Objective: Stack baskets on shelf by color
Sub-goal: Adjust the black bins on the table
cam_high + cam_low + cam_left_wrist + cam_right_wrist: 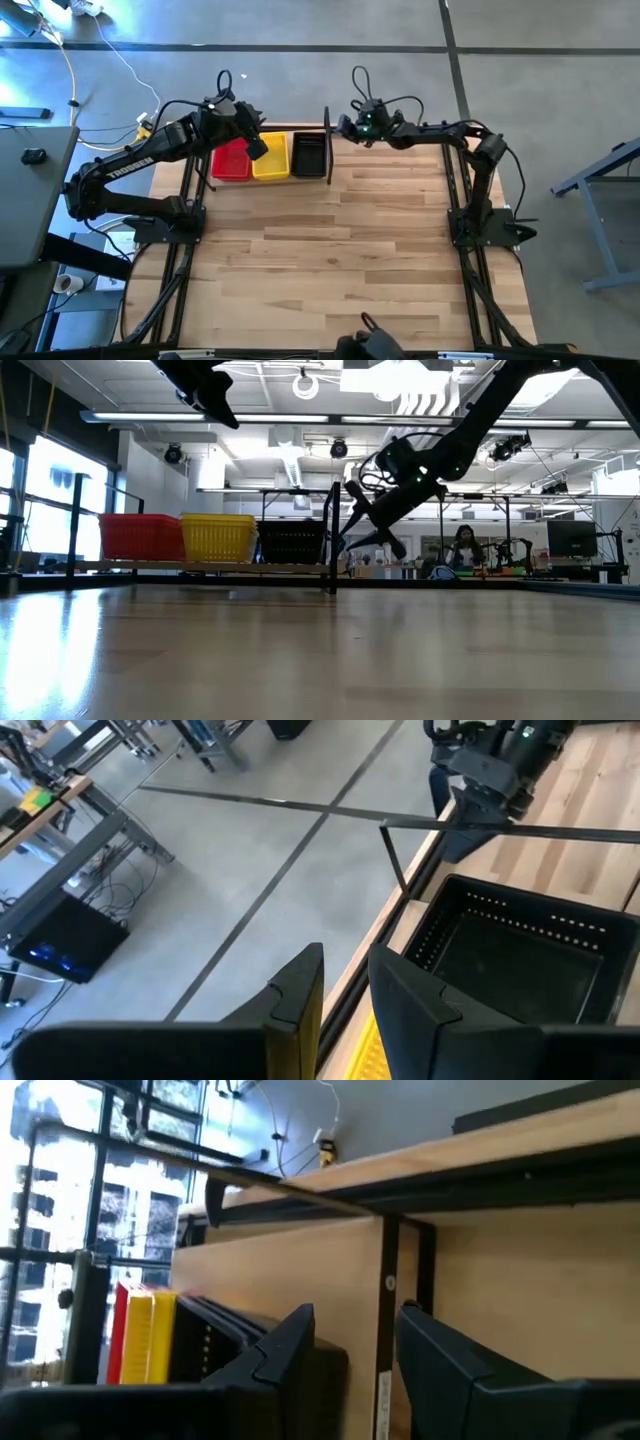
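A robotics lab or workshop with a bare grey concrete floor [300,25] crossed by dark seams. Beyond the right gripper [362,520] in the low view lie exposed ceiling ducts [420,400], strip lights, metal-framed workbenches [480,565] with monitors [572,538] and a seated person [464,546]. Far past the left gripper [345,985], loose cables and a dark equipment box [60,940] sit under a bench

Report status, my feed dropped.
Left gripper empty, above yellow basket. Right gripper empty, beside black basket. Red basket alongside. Nothing in the way.
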